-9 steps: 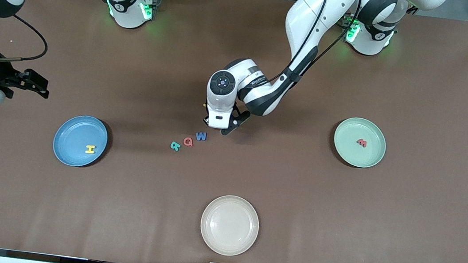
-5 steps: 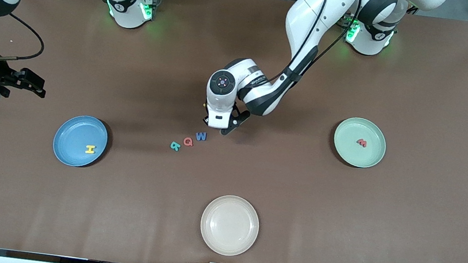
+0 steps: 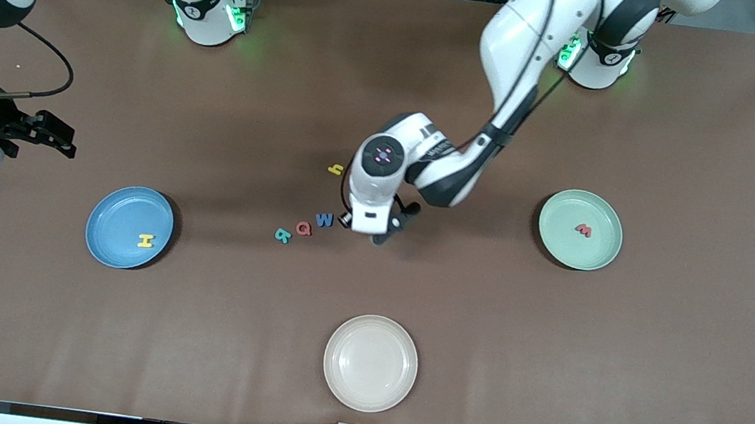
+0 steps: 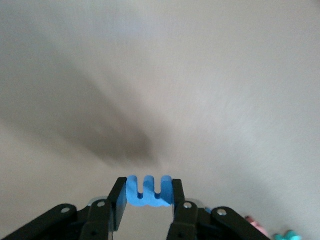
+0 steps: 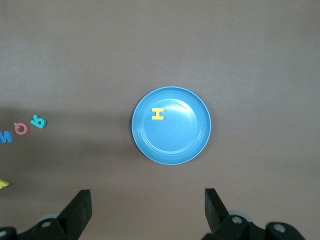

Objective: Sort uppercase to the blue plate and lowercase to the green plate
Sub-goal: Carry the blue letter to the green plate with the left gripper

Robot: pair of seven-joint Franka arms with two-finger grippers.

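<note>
The left gripper (image 4: 148, 200), over mid-table, is clamped on a blue m (image 4: 148, 191); foam could slip out. The right gripper (image 5: 147, 207) waits, fingers apart, above the blue plate (image 3: 111, 237), which holds H (image 3: 145, 240). The green plate (image 3: 603, 250), at three o'clock, holds a red letter (image 3: 583, 230).

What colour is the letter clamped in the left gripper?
Blue. The foam letter sits pinched in the left gripper, clearest in the left wrist view.
</note>
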